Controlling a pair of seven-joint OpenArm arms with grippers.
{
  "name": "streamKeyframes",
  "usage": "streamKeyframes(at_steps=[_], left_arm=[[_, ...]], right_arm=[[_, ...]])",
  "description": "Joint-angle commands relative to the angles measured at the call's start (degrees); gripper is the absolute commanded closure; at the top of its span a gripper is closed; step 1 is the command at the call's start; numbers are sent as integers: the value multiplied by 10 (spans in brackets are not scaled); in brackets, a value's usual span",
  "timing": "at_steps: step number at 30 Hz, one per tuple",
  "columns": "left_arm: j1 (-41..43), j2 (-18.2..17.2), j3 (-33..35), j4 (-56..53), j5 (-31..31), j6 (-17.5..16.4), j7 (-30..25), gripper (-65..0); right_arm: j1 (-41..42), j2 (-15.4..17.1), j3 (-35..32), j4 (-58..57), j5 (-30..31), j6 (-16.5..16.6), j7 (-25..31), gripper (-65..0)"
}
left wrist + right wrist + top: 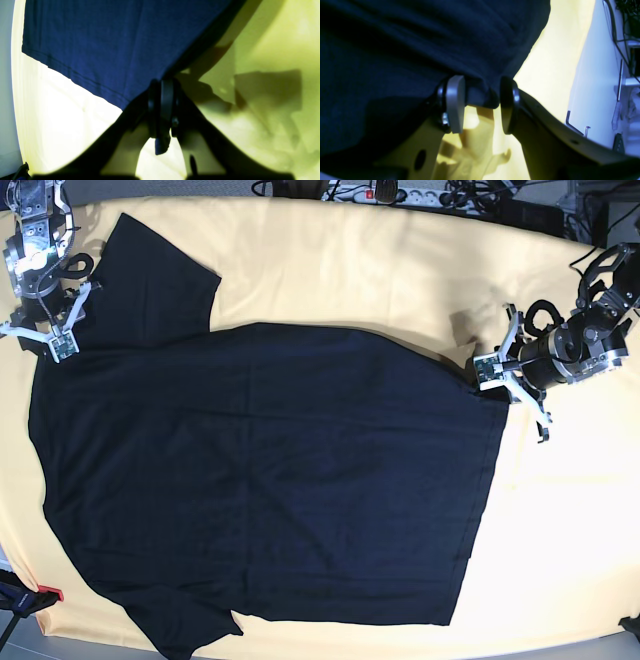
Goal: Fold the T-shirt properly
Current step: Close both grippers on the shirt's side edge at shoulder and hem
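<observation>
Left wrist view: our left gripper (163, 100) pinches the T-shirt (107, 47) hem corner thinly; right wrist view: our right gripper (481, 102) straddles a sleeve fold, spread, so it could slip

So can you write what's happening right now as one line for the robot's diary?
T-shirt: spread flat on yellow tablecloth | left gripper: shut on hem corner | right gripper: jaws apart, fabric between | fold: not begun

T-shirt (270, 480) print or lettering: none to be read; plain dark fabric in all three views.
Yellow cloth (560, 530) markings: none.
Power strip (385, 194) at the far edge: too small for any label to be made out.
Arms and wrist hardware: no legible brand or number.
</observation>
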Motion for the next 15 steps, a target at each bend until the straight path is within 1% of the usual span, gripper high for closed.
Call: streamKeyframes(at_steps=[1,4,5,6,7,8,11,15], left_arm=[[-8,-12,-5,7,-3,5,-9,0],[-8,-12,-5,7,-3,5,-9,0],[-8,-12,-5,7,-3,5,-9,0],[-8,-12,-5,7,-3,5,-9,0],[-8,-12,-5,7,-3,5,-9,0],[-8,-12,-5,7,-3,5,-9,0],[-8,-12,-5,7,-3,5,-9,0],[-8,-12,-5,7,-3,5,-9,0]], right_arm=[[0,10,3,-1,2,9,-1,-259],[-1,10,3,-7,32,55,-2,-256],[-1,10,3,-8,40,74,-2,-234],[-1,10,3,-8,45,85,-2,-178],[0,10,3,-7,45,87,-2,-91],[-1,10,3,-7,45,82,-2,0],[0,12,3,-7,45,39,-2,0],[-1,25,3,11,45,31,-10,0]])
